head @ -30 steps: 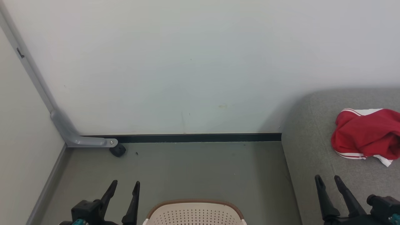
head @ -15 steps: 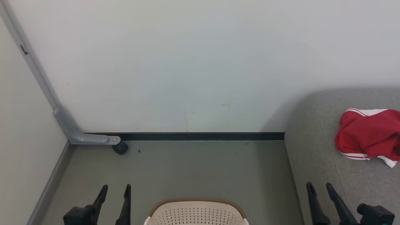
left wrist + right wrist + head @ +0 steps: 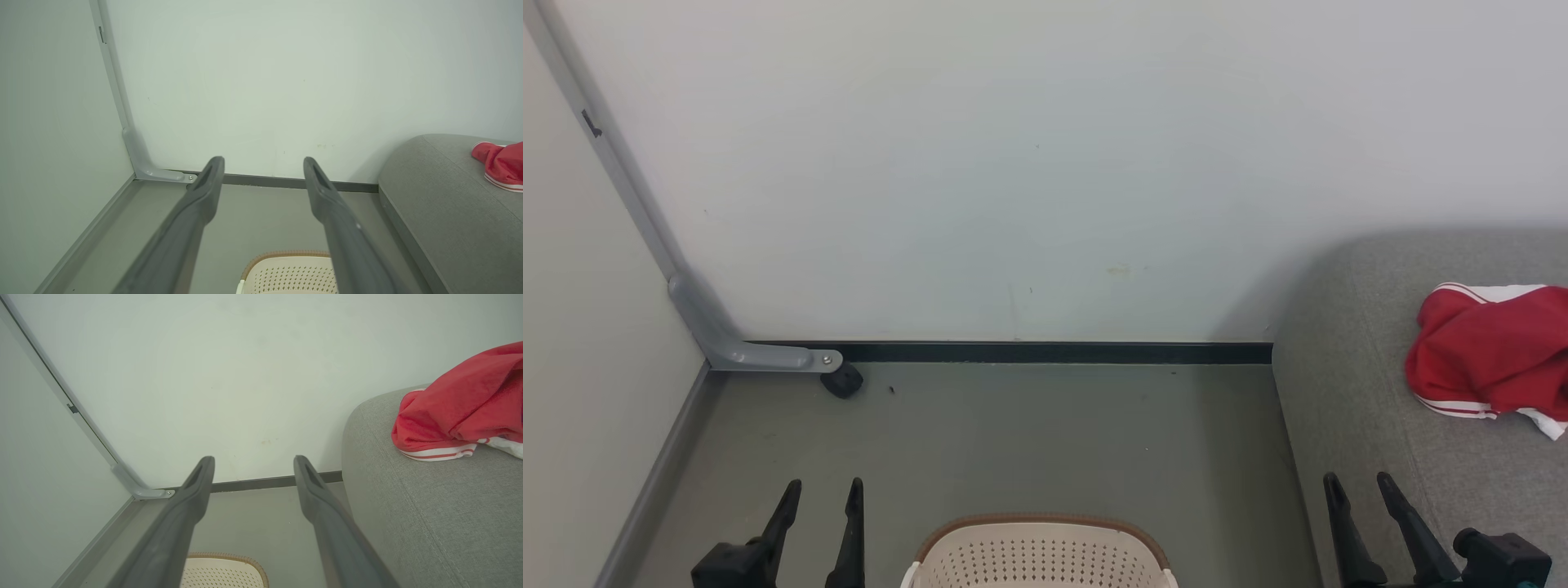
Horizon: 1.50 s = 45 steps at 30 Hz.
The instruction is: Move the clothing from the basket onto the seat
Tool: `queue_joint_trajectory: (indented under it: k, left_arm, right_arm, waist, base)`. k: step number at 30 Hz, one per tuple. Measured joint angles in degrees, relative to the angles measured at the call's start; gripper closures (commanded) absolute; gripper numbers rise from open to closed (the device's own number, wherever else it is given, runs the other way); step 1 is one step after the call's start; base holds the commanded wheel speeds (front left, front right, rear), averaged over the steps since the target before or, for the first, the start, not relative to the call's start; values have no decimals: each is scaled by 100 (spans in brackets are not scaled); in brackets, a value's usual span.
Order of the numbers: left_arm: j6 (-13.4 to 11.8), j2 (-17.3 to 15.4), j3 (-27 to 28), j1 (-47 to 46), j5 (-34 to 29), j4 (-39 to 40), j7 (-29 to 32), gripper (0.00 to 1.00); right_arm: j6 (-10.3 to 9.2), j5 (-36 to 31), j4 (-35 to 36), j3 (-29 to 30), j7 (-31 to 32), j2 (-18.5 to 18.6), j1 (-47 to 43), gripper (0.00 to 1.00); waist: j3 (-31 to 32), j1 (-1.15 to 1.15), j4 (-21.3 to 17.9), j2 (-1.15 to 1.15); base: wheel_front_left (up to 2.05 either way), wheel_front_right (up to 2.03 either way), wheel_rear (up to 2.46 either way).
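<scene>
Red clothing (image 3: 1490,351) with white stripes lies bunched on the grey seat (image 3: 1347,392) at the right; it also shows in the left wrist view as clothing (image 3: 500,165) and in the right wrist view as clothing (image 3: 461,406). The far rim of the cream perforated basket (image 3: 1041,549) with its brown band pokes up at the bottom centre; its inside is hidden. My left gripper (image 3: 823,488) stands open left of the basket, holding nothing. Over the seat's front left part my right gripper (image 3: 1357,483) is open and empty.
A white wall runs behind with a dark skirting (image 3: 1045,352). A grey metal bracket (image 3: 760,356) and a small black foot (image 3: 842,380) sit in the left corner. Grey floor (image 3: 1013,441) lies between basket and wall.
The camera has shifted slightly, so wall and seat sit a little to the right. Both grippers have moved slightly left in the head view. The clothing has stayed put on the seat.
</scene>
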State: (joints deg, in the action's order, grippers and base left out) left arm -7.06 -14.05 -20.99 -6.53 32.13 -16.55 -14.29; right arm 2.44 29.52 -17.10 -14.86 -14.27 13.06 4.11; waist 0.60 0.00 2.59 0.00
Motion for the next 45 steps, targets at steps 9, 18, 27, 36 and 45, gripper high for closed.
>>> queue_joint_trajectory:
  k: [9, 18, 27, 36, 45]
  left_arm:
    - [-1, 74, 113, 5, -92, 16, 0, 0]
    - [0, 122, 168, 10, -149, 93, 0, 0]
    - [59, 189, 158, 0, -178, 167, -1, 0]
    - [311, 232, 3, -182, -216, 64, -1, 0]
    - [522, 227, -138, -639, -392, -143, -1, 0]
  right_arm:
    - [9, -90, 4, 96, 0, -60, 0, 0]
    - [35, -142, 30, 131, 0, -129, 1, 0]
    - [59, -287, 90, 180, 0, -171, 34, 0]
    - [109, -419, 157, 197, -1, -196, 341, 0]
    - [119, -486, 181, 255, -1, -223, 725, 0]
  waist:
    - [-27, 0, 0, 0]
    - [-92, 0, -25, 0]
    - [-343, 0, -88, 0]
    - [-771, 0, -191, 0]
    - [-1260, 1, -331, 0]
  base:
    - [0, 0, 0]
    - [0, 0, 0]
    - [0, 0, 0]
    - [0, 0, 0]
    - [0, 0, 0]
